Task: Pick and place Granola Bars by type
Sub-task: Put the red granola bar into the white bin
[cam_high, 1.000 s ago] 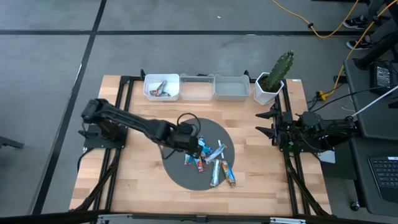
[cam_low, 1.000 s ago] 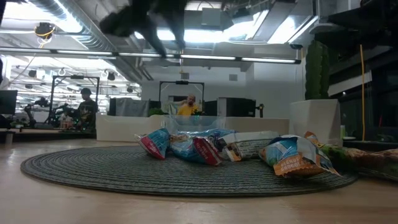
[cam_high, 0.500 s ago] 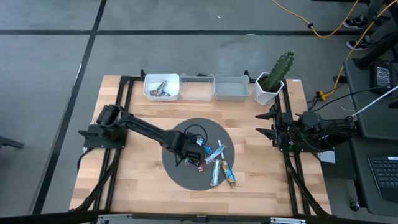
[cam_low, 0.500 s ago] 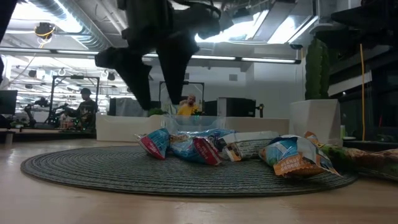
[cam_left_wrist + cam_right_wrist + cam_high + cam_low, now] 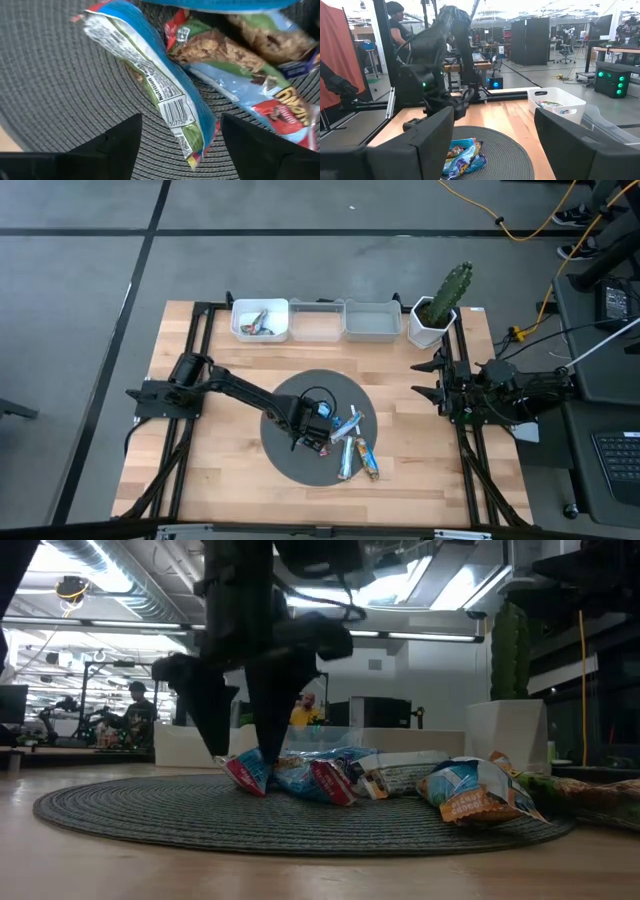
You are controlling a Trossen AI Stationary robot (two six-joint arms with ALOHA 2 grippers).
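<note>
Several foil-wrapped granola bars (image 5: 345, 442) lie heaped on a round grey mat (image 5: 290, 460); some are blue, some red and orange. My left gripper (image 5: 307, 437) is open and low over the pile's left end. Its fingers stand on either side of a blue-and-white bar with a barcode (image 5: 165, 95), the leftmost bar (image 5: 247, 770) in the low view, which lies flat on the mat. My right gripper (image 5: 428, 378) waits open at the table's right edge, far from the bars. My left gripper (image 5: 180, 120) comes at the barcode bar from above, pointing down, with one finger on each long side of it. Whether the fingertips (image 5: 262, 745) touch the wrapper, I cannot tell. The bar lies on the mat.
One white bin and two clear bins stand in a row at the far edge; the left one (image 5: 260, 320) holds a few bars, while the middle one (image 5: 316, 320) and the right one (image 5: 372, 321) show none. A potted cactus (image 5: 440, 308) stands to their right. Bare wood surrounds the mat.
My left gripper has moved toward the table's near edge and down, from above the mat to the left end of the pile, with its fingers open on either side of the leftmost bar. The bars have not shifted.
</note>
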